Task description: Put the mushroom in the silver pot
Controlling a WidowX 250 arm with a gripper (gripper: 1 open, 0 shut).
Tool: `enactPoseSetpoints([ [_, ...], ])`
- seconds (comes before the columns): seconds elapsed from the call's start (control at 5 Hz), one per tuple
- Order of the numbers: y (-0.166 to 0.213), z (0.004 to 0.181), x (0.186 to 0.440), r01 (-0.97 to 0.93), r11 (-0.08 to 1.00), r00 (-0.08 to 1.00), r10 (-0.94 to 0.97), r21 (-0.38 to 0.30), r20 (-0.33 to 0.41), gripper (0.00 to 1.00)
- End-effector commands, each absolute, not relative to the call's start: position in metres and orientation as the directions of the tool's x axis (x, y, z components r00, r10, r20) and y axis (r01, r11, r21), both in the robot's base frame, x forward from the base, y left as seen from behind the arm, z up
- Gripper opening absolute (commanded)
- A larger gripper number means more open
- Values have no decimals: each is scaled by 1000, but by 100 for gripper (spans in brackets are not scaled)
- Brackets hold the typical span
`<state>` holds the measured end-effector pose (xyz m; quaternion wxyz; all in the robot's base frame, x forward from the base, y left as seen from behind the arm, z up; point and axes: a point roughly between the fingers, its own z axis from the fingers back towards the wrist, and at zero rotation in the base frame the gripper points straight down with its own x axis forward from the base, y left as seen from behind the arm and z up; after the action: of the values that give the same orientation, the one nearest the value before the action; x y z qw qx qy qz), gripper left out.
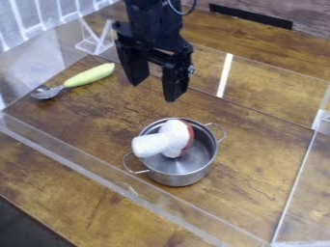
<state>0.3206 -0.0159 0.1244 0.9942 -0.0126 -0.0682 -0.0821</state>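
Note:
The mushroom [164, 142] lies in the silver pot [180, 170], its cream stem resting over the near left rim and its red-brown cap down inside. The pot stands on the wooden table, its two loop handles showing at the sides. My black gripper [151, 77] hangs above and behind the pot, up and to the left of it, pointing down. Its two fingers stand apart with nothing between them, so it is open and clear of the mushroom.
A yellow-handled spoon [80, 78] lies at the left on the table. A clear plastic wall [77, 145] rings the work area, with a clear stand [93, 39] at the back left.

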Motion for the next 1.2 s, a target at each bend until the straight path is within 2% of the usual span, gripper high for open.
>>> enactPoseSetpoints([
  [0.0,-18,134,327,127,992,971,-124,1,204,100],
  [0.2,-24,124,325,100,995,976,-98,2,194,100],
  [0.4,-23,145,336,128,992,969,-128,13,211,100],
  [0.6,-20,149,349,145,989,962,-146,20,229,100],
  [1.0,-35,148,342,160,987,961,-159,13,226,100],
])
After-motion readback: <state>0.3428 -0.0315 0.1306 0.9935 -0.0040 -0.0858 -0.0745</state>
